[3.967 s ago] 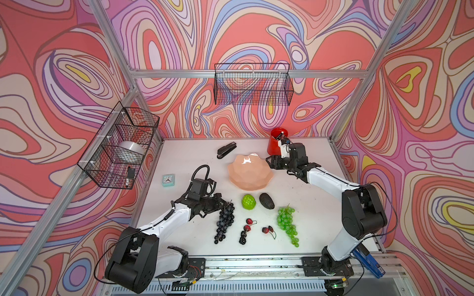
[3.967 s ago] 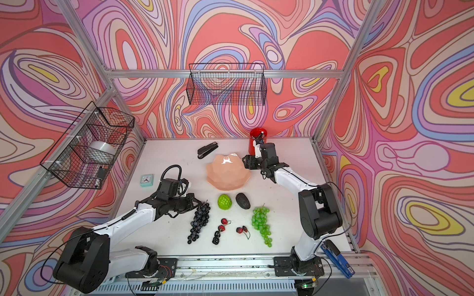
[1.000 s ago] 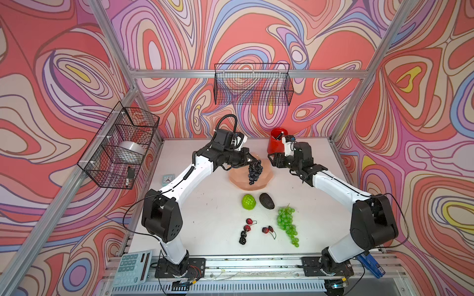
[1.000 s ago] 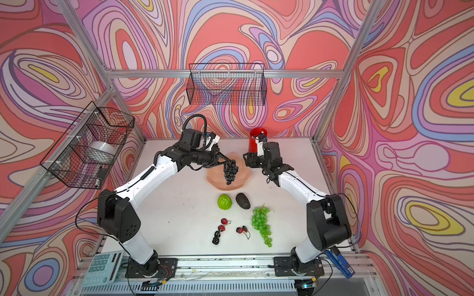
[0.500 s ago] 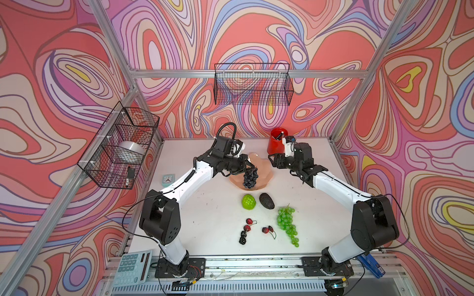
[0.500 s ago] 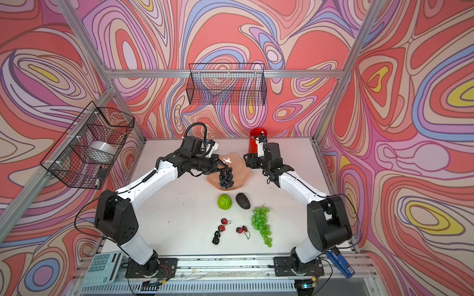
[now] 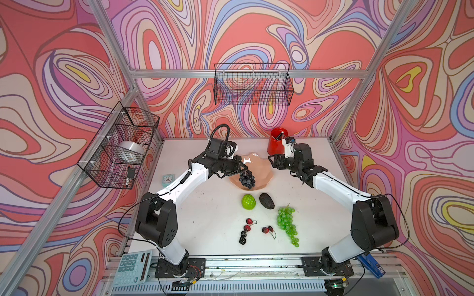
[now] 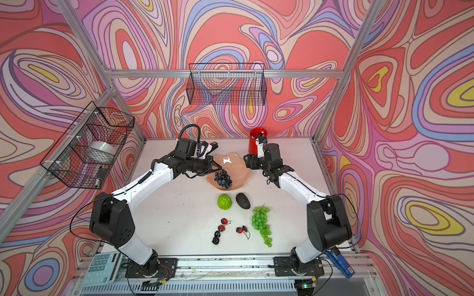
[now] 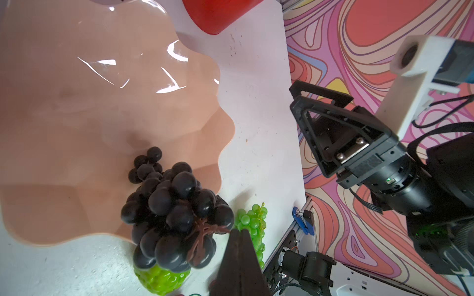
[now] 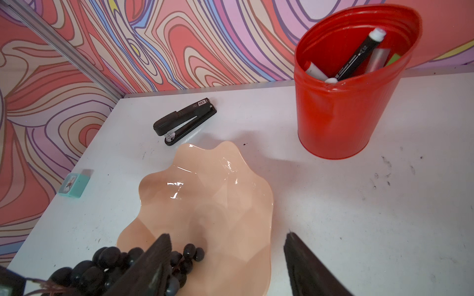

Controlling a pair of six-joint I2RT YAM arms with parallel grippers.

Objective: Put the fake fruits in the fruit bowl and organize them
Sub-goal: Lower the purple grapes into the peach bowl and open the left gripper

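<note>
Left gripper is clamped tight on the stem of the dark purple grape bunch, which in the last few seconds has been lifted from the table and now hangs over the fruit bowl. Right gripper stands wide and empty beside the bowl; letting go looks next

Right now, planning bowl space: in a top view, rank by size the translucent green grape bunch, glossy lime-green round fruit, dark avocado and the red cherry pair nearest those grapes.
1. green grape bunch
2. lime-green round fruit and dark avocado, alike
3. cherry pair
</note>
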